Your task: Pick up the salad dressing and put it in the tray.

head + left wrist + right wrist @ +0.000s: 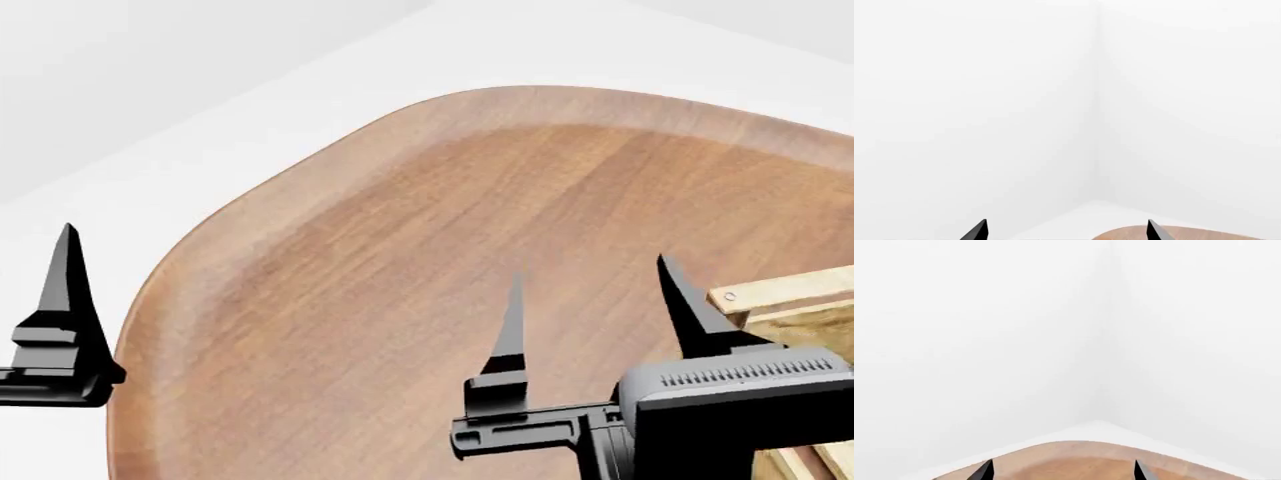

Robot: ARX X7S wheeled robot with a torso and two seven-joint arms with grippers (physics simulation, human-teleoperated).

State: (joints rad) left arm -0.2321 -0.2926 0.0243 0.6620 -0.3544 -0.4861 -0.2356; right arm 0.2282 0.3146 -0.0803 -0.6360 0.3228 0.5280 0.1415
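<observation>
The salad dressing shows in no view. Only a light-wood corner of the tray (798, 288) shows, at the head view's right edge, just right of my right gripper. My right gripper (590, 272) hovers over the wooden table (400, 250) with its jaws wide apart and empty; the right wrist view shows its tips (1063, 470) above the table's far edge. Of my left gripper, one finger (70, 290) shows at the head view's left edge, off the table's left rim. In the left wrist view, my left gripper (1067, 231) is open and empty.
The round-cornered wooden table has a raised rim (267, 190) and stands on a white floor, with white walls meeting in a corner (1111, 340) behind it. Both wrist views show mostly blank wall.
</observation>
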